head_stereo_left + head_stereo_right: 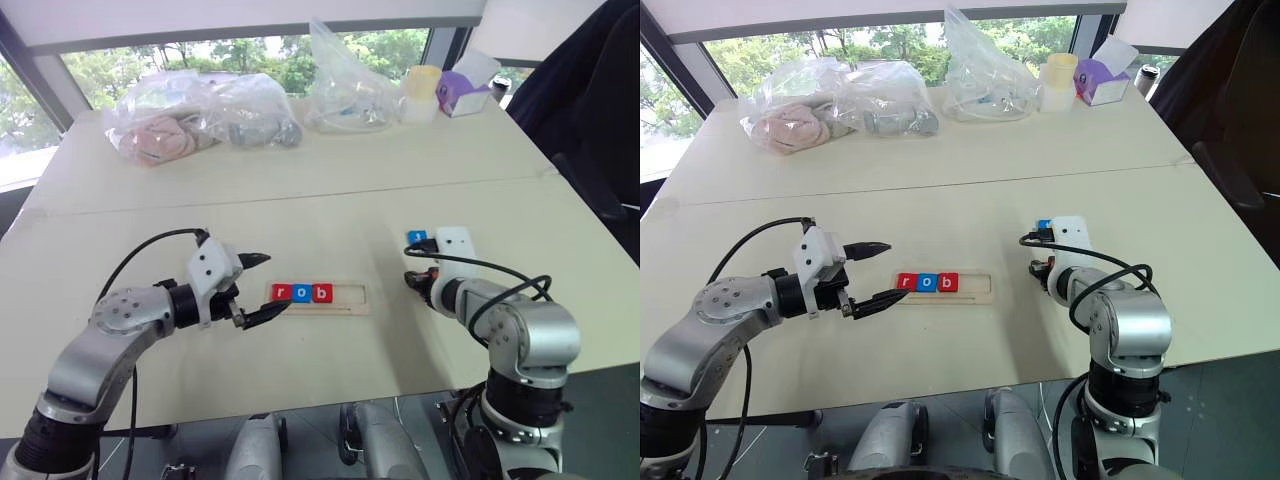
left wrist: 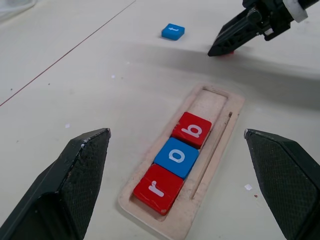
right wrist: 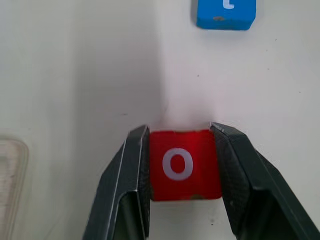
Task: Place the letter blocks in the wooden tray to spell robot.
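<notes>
While right tool pinches red o block at right-centre | wooden tray lies leftward, long axis left-right, free slots at its right end | left tool spread.

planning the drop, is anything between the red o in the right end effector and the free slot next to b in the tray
Nothing visible. The right end effector holds the red o block; bare table lies between it and the wooden tray. The left end effector sits open at the tray's opposite end.
</notes>
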Available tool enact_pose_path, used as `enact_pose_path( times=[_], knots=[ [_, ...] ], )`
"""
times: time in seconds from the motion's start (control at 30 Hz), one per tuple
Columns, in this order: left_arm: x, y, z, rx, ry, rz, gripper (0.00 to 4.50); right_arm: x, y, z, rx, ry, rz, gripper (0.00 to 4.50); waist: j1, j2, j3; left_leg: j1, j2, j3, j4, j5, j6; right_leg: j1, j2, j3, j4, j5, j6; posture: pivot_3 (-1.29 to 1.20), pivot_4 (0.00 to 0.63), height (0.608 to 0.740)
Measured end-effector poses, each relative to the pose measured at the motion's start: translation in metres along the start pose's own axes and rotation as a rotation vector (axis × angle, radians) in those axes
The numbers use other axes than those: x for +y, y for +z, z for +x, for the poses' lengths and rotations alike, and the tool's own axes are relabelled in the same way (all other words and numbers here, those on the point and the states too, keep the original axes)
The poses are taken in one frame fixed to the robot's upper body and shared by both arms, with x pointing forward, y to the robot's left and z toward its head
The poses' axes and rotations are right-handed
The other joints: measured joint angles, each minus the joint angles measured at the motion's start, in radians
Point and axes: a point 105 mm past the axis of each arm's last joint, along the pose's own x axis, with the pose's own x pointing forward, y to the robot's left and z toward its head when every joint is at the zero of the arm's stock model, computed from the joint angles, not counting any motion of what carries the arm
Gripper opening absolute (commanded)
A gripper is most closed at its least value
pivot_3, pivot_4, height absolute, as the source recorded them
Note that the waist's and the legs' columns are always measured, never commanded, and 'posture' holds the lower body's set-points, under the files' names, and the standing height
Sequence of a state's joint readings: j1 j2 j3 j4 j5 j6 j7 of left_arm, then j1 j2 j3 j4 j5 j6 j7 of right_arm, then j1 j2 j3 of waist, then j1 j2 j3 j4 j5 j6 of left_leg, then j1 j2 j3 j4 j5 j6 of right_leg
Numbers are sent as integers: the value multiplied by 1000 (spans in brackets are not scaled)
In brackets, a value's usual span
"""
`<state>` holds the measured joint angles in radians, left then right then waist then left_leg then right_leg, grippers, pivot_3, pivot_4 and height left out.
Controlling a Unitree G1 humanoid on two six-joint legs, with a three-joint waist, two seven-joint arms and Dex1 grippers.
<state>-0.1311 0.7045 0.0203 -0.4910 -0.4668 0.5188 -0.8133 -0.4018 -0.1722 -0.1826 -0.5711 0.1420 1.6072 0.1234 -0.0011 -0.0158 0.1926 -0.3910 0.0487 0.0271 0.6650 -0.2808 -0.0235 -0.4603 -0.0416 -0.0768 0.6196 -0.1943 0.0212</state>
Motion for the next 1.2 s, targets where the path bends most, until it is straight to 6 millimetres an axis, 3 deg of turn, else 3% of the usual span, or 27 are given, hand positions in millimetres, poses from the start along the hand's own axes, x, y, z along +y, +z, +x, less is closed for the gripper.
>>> enact_pose_path(
  times=[0.4, 0.43, 0.47, 0.6, 0.73, 0.87, 1.03, 1.2],
  knots=[
    [-8, 1, -3, 2, -100, 34, 4500, 6, -6, -4, -9, 16, 8, 1212, -12, 0, 0, 0, 0, 0, 0, 0, 0, 0, 0, 0, 0, 0, 0, 0, 150, 740],
    [-9, 1, -3, 2, -109, 38, 4500, 6, -5, -4, -10, 21, 4, 2246, -12, 0, 0, 0, 0, 0, 0, 0, 0, 0, 0, 0, 0, -1, -1, 0, 150, 740],
    [-10, 0, -4, 2, -116, 40, 4500, 7, -5, -4, -10, 28, 3, 2542, -12, 0, 0, 0, 0, 0, 0, 0, 0, 0, 0, 0, 0, -1, -2, 0, 150, 740],
    [-12, 1, -5, -6, -138, 55, 4500, 13, -5, -6, -13, 67, -13, 4468, -12, 0, 0, 0, 0, 0, 0, 0, 0, 0, 0, 0, 0, -1, -2, 0, 150, 740],
    [-10, 1, -7, -15, -136, 60, 4500, 3, 2, -11, -2, 83, -134, 4468, -10, 1, 1, -1, -1, 1, 0, 0, 0, 0, -2, 0, -1, -2, -3, 0, 150, 740],
    [-5, 2, -7, -19, -138, 57, 4500, -6, 34, -34, -29, 179, -329, 4468, -11, 0, 1, -1, -2, 1, 0, 0, 0, 1, -1, 1, -3, -2, -3, 0, 150, 740],
    [-1, 7, -5, -40, -156, 66, 4500, -5, 18, -44, 17, 461, -575, 4468, -8, -1, 1, -1, -1, 0, -2, -1, 1, 1, -1, 0, -4, -3, 1, 0, 150, 740],
    [2, 12, -4, -48, -170, 83, 4500, -16, 12, -45, -34, 686, -858, 4468, -14, -3, 2, 0, -1, 2, 0, -1, 1, 2, -1, 1, -5, -2, 2, 0, 150, 740]
  ],
)
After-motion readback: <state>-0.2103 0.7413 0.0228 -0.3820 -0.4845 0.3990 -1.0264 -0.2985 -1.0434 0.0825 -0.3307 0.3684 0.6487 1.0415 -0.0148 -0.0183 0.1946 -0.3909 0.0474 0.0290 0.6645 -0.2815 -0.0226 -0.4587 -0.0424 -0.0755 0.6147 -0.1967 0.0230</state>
